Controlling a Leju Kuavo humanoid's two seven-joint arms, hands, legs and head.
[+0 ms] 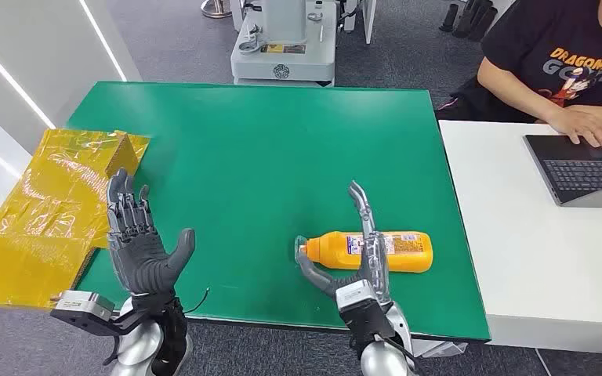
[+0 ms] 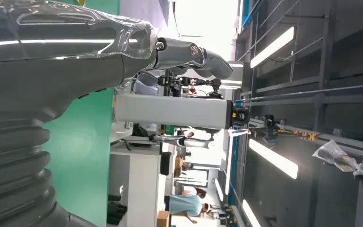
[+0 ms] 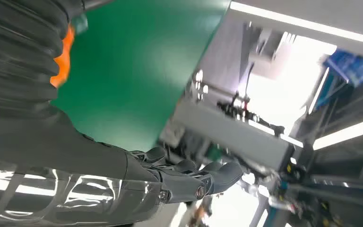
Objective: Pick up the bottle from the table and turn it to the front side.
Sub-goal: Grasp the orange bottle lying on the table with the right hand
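Still on the table: orange bottle lying flat, right hand open, contact unclear

The orange bottle lay on its side on the green table mat, near the mat's front edge, cap end toward the robot's left, label strip facing up. The right hand overlapped the bottle in the head view, thumb in line with the cap, fingers raised and spread over the bottle's neck part; not closed on it, and actual contact couldn't be told. The right wrist view showed a bit of orange beside the ribbed cover, fingers extended. The left hand stood fingers-up and empty at the mat's front left corner, fingers apart, well apart from the bottle. Yellow plastic sheeting lay left of the mat. A white table stood right of it, with a laptop and a seated person's hand on the keys.
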